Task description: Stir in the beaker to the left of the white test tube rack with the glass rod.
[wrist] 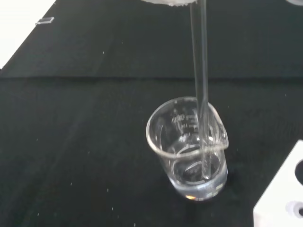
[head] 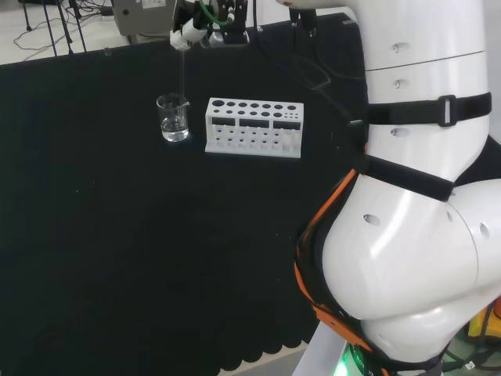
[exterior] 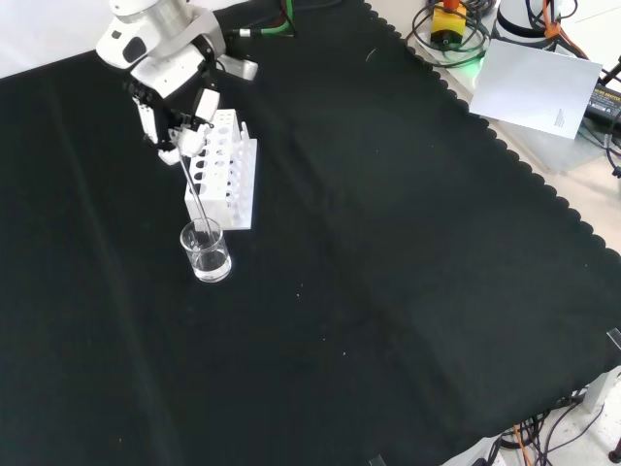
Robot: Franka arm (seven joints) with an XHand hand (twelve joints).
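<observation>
A small clear glass beaker stands on the black cloth, just left of the white test tube rack in the head view. It holds a little clear liquid. The hand hovers above the beaker, fingers curled on the top of a thin glass rod. The rod hangs nearly straight down and its lower end dips inside the beaker, close to the wall near the spout.
The rack stands right beside the beaker. A small clear slip lies near the cloth's edge. Cables and a white paper sheet lie beyond the scalloped cloth edge. The arm's white links stand at the head view's right.
</observation>
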